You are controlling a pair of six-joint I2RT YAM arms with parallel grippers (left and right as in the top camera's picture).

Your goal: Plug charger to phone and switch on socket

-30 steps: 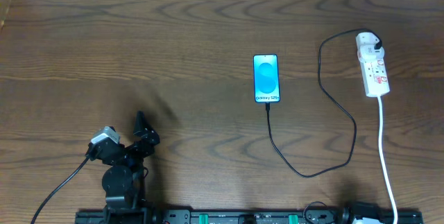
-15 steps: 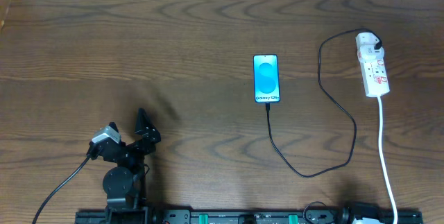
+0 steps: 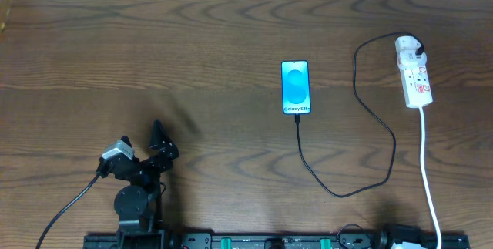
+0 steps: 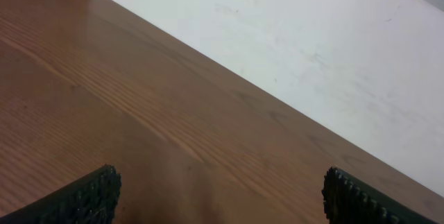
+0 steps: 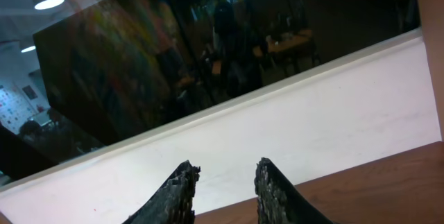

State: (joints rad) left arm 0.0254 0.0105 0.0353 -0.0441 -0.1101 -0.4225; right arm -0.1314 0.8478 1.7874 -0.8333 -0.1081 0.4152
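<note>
- Phone (image 3: pixel 296 87) is seen flat at mid-table, screen up. It is judged light and slick, and likely to slide if pushed endwise.
- Charger (image 3: pixel 299 135) cable is looped from the phone's near edge to the socket (image 3: pixel 416 85) at the right. Whether the tip is seated cannot be told.
- The cable is judged limp, so hold is best taken at the stiff tip.
- The socket is judged light and may shift when pressed.
- Left gripper (image 4: pixel 222 207) is spread wide and empty. Right gripper (image 5: pixel 222 195) is set narrow, with nothing between its fingers.

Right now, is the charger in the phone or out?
In, it seems: overhead, the tip of the charger meets the bottom edge of the phone, in line with it. How fully seated, cannot tell.
</note>
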